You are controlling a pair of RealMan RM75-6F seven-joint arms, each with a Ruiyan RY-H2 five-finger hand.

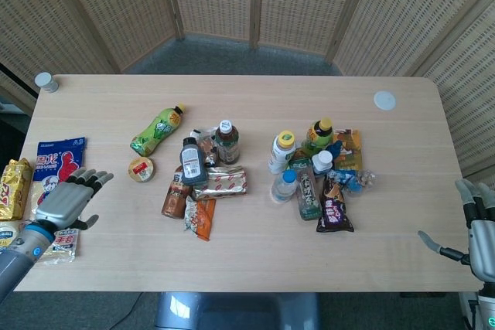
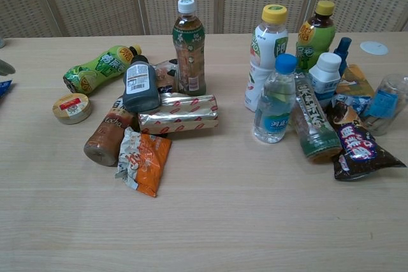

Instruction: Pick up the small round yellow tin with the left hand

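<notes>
Yellow tin (image 1: 141,168) lies flat, lid up, round so no long axis; it's just below the green bottle (image 1: 158,130). Left hand (image 1: 63,201) is near it on the side away from the bottle pile, fingers spread, empty. Come straight over, thumb and fingers across the rim, clear of the bottle. Right hand (image 1: 481,228) is open, idle.

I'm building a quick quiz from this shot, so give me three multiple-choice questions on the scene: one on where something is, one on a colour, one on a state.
1. The small round yellow tin lies just in front of:
A. the lying green bottle
B. the white disc
C. the brown bottle

2. Cap of the tall white bottle:
A. blue
B. yellow
C. white

3. The left hand is:
A. gripping the tin
B. pressing a bottle
C. open, holding nothing

Answers: 1 A, tin sits just near of that bottle. 2 B, yellow cap in both views. 3 C, fingers spread, short of the tin.
</notes>
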